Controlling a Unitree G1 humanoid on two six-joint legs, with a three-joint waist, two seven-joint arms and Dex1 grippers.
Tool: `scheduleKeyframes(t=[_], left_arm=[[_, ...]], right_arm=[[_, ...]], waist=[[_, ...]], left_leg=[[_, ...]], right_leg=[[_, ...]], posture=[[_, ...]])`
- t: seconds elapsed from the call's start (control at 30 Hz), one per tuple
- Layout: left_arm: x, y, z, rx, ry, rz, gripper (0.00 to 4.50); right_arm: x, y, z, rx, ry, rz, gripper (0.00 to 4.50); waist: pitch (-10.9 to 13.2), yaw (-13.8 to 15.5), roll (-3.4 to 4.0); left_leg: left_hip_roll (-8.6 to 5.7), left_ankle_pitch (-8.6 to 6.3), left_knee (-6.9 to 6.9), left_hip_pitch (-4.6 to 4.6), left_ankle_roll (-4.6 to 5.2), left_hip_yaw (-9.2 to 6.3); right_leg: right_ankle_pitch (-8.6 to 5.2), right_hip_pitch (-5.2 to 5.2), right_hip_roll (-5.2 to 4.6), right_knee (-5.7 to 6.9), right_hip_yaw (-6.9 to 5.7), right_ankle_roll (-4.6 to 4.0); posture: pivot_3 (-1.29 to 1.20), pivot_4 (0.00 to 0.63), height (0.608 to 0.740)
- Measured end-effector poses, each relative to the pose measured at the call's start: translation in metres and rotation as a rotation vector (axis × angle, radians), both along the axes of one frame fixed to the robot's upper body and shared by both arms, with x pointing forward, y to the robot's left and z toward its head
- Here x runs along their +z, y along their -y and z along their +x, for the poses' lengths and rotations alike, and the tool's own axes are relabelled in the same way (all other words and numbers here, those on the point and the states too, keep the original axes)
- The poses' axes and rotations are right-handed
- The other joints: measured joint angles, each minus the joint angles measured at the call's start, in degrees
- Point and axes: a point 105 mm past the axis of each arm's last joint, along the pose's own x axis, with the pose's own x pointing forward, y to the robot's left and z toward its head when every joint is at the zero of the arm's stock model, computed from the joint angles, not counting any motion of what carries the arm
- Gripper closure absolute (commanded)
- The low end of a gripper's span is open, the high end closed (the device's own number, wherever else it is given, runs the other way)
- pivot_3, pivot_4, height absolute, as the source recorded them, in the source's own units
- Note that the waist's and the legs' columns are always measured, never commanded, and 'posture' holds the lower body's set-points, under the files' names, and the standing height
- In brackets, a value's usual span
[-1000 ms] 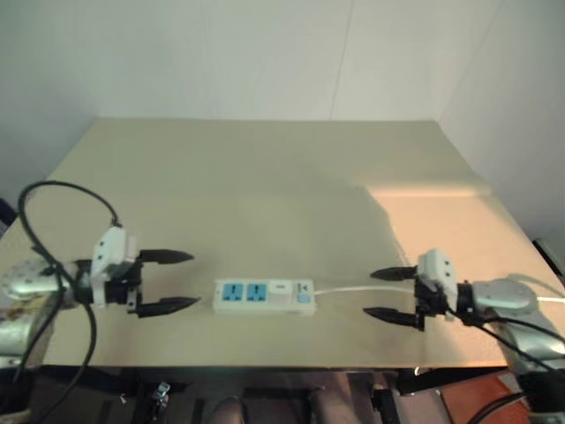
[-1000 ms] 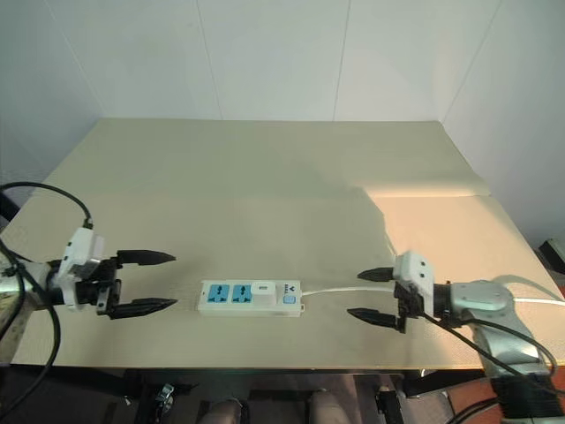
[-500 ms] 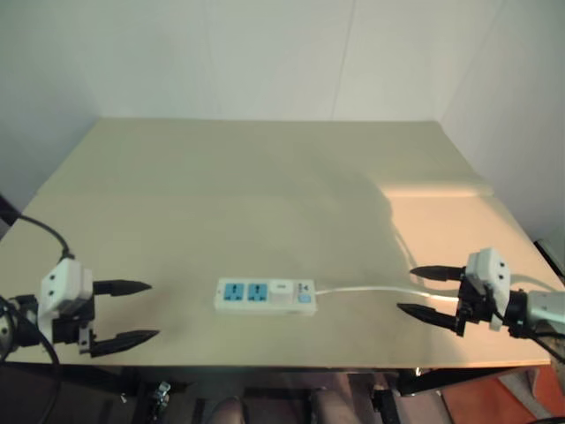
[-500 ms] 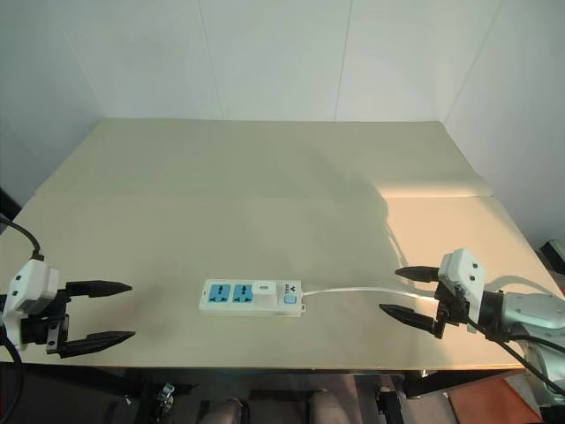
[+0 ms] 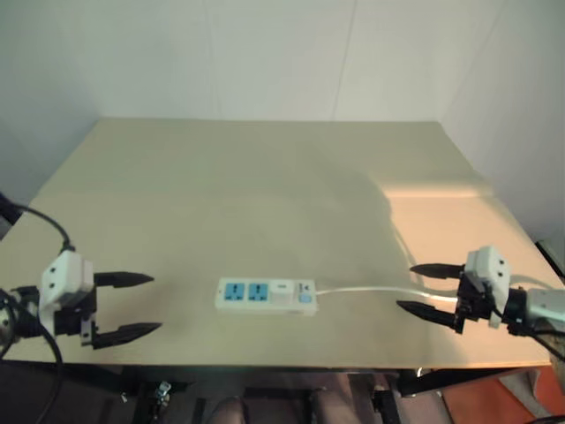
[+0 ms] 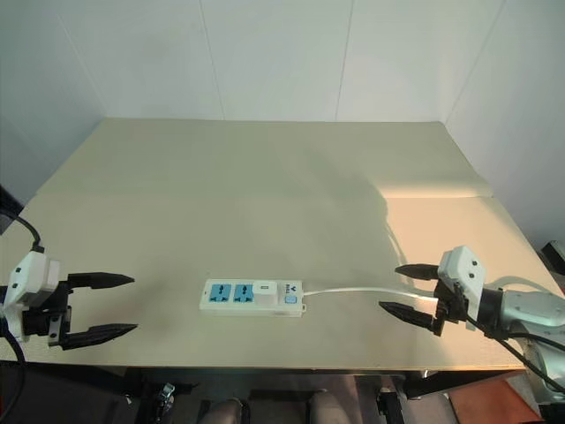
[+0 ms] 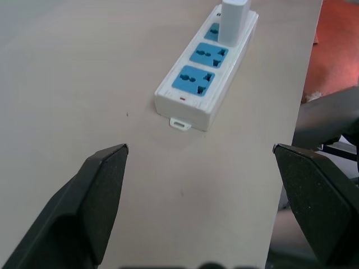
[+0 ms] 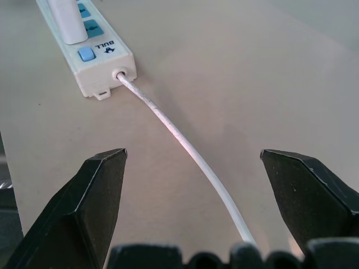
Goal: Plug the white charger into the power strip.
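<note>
The left gripper (image 5: 124, 306) and the right gripper (image 5: 430, 289) are spread and empty, near the table's (image 5: 265, 185) side edges. The white charger (image 5: 281, 288) already stands in the power strip (image 5: 266, 297) near the front edge. Keep both clear of the cable (image 5: 371, 288).

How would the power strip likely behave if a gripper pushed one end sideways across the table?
The power strip looks rigid and flat, so it would probably slide, not tip. Its white cable looks flexible and may drag or swing it. The upright white charger could catch a nudge.
</note>
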Motion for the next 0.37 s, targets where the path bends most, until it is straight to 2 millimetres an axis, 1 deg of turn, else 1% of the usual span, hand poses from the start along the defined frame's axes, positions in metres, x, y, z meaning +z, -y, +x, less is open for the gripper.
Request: scheduleKeyframes(t=[0.13, 0.37], left_arm=[[-0.0032, 0.0018, 0.0007, -0.006, -0.011, -0.008, 0.00], [-0.0032, 0.0058, 0.0033, -0.026, -0.004, -0.008, 0.00]], right_arm=[[-0.0005, 0.0003, -0.0001, -0.002, -0.006, 0.000, 0.04], [0.0002, -0.0021, -0.0015, 0.006, -0.002, -0.005, 0.04]], waist=[[0.0, 0.0, 0.00], [0.0, 0.0, 0.00]], left_leg=[[0.00, 0.00, 0.00, -0.01, 0.00, 0.01], [0.01, 0.00, 0.01, 0.02, 0.00, 0.02]], right_leg=[[0.01, -0.01, 0.00, 0.00, 0.01, -0.01], [0.03, 0.02, 0.00, 0.01, 0.01, -0.02]], posture=[[0.00, 0.150, 0.740], [0.00, 0.150, 0.740]])
